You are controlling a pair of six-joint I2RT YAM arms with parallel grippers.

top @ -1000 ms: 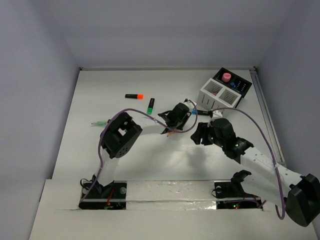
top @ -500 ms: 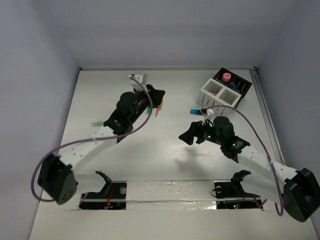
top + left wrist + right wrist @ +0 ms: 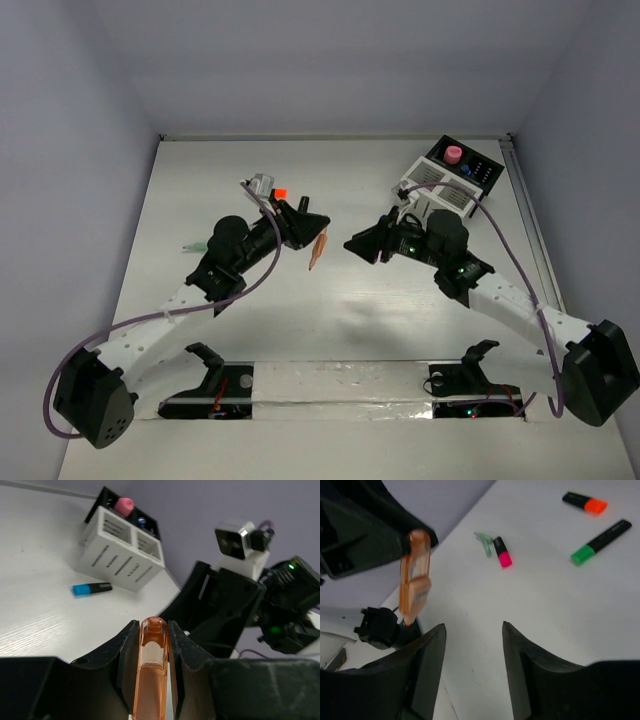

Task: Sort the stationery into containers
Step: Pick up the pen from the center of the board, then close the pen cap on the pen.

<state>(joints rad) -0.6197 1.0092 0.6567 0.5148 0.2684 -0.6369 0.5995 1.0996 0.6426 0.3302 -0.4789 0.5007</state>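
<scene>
Mid-tabletop, both arms raised and facing each other; reads as a handover, not a placement.

Left tool (image 3: pixel 151 628) clamped on an orange pen (image 3: pixel 150 672); the clear barrel is pinched between the two fingers and its free end hangs down and toward the front, well above the tabletop (image 3: pixel 330 310). Right tool (image 3: pixel 472 630) has its jaws apart with nothing between them; in the right wrist view the pen sits up and to one side of the gap, not yet inside it.

Containers at the far right: white slatted box (image 3: pixel 440 190) joined to the black box (image 3: pixel 482 170), well apart from the pen. A blue-capped highlighter (image 3: pixel 91 588) lies just beside the white box. Loose at far left: orange-capped highlighter (image 3: pixel 585 503), green-capped highlighter (image 3: pixel 601 541), pink-capped highlighter (image 3: pixel 502 552), pale T-shaped piece (image 3: pixel 484 542).

To do it well, in my judgement:
- bring the right jaws across the barrel, square to it, on the free end clear of the left fingers;
- close firmly before the left lets go; slick plastic may pivot if pinched near the tip;
- left arm holds steady while the right closes.

Against the earlier frames: a second ago the left arm was folded, its tool close by the right one near the white box; half a second ago it stretched toward the far side; now it is drawn back with the pen angled toward the front. The right tool has come up and leftward to meet it; its arm now hides the blue-capped highlighter from above.
</scene>
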